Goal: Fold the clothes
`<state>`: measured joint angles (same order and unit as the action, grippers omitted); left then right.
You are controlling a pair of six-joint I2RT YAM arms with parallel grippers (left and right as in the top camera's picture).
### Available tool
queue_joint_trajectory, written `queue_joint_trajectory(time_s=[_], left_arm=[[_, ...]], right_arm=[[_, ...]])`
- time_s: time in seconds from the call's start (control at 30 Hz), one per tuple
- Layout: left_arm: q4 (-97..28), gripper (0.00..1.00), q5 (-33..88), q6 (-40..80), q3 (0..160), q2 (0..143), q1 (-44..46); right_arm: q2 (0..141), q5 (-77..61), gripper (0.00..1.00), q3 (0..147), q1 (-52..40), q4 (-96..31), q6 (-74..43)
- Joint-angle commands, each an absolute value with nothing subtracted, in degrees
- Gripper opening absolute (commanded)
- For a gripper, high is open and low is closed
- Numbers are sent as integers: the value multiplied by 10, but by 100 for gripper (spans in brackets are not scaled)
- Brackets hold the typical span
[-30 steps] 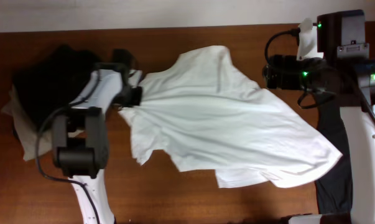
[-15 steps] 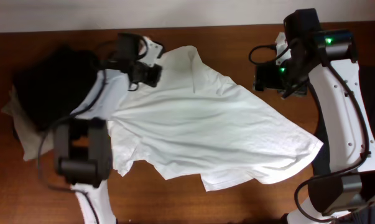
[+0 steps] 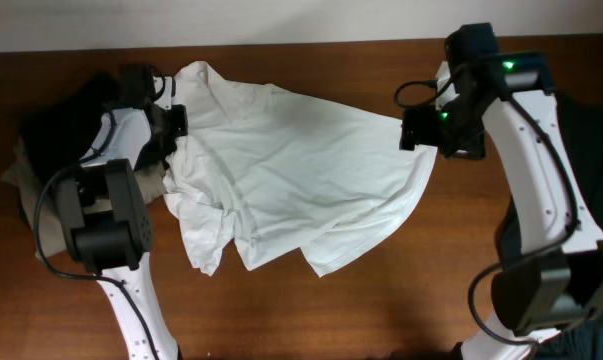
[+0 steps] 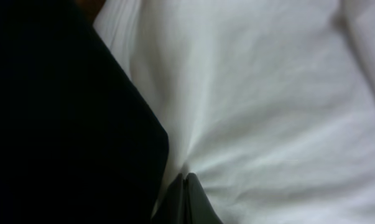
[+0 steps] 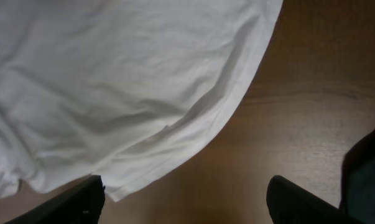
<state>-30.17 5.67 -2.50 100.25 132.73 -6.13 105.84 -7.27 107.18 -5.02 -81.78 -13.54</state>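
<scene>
Overhead view is showing the white shirt lying crumpled across the brown tabletop, its left edge touching the dark garments piled at the tabletop's left end. Your left tool is pinching shirt fabric between closed fingers, while your right tool is standing wide over the shirt's hem, gripping nothing.

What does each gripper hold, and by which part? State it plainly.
The left gripper pinches the white shirt at its bunched left edge. The right gripper is open and holds nothing.
</scene>
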Motion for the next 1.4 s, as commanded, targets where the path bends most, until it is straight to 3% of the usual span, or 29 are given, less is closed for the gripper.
queue_joint_trajectory(time_s=[0.0, 0.03, 0.07, 0.2, 0.37, 0.43, 0.47, 0.5, 0.53, 0.63, 0.7, 0.73, 0.8, 0.87, 1.0, 1.2, 1.37], left_arm=[[-351, 7, 78, -15, 1081, 1299, -55], [-363, 11, 85, -15, 1100, 1281, -54], [-391, 21, 96, -15, 1126, 1245, -54], [-502, 39, 97, -15, 1142, 1094, -51], [-617, 46, 97, -15, 1142, 994, -49], [-674, 46, 97, -15, 1142, 982, -49], [-694, 46, 97, -15, 1142, 982, -46], [-717, 46, 98, -15, 1142, 982, -39], [-741, 46, 97, -15, 1142, 982, -21], [-784, 46, 96, -44, 1142, 979, 36], [-811, 46, 97, -44, 1142, 961, 69], [-821, 46, 97, -44, 1142, 945, 80], [-831, 46, 97, -43, 1142, 898, 90], [-830, 50, 83, -44, 1142, 838, 90], [-830, 66, -55, -44, 1142, 774, 90], [-839, 66, -58, -43, 1141, 847, 90], [-875, 66, -54, -23, 1128, 982, 88]], right_arm=[[1112, -51, 82, 1040, -20, -780, -157], [1134, -51, 78, 1033, -5, -760, -169], [1166, -51, 75, 1026, 15, -728, -171], [1277, -55, 75, 1026, 70, -619, -170], [1328, -89, 61, 1025, 66, -578, -166], [1341, -128, 44, 1025, 55, -565, -135], [1342, -128, 29, 1025, 53, -561, -118], [1341, -122, 9, 1026, 53, -549, -112], [1341, -98, 4, 1031, 69, -525, -130], [1341, -47, 4, 1105, 147, -536, -190], [1341, -146, 8, 1183, 205, -540, -154], [1341, -204, 39, 1211, 222, -549, -131], [1339, -287, 49, 1256, 241, -615, -88], [1313, -318, 51, 1275, 243, -692, -44], [1171, -330, 53, 1276, 236, -775, -28], [948, -271, 66, 1276, 237, -808, -34], [862, -268, 66, 1276, 235, -885, -45]])
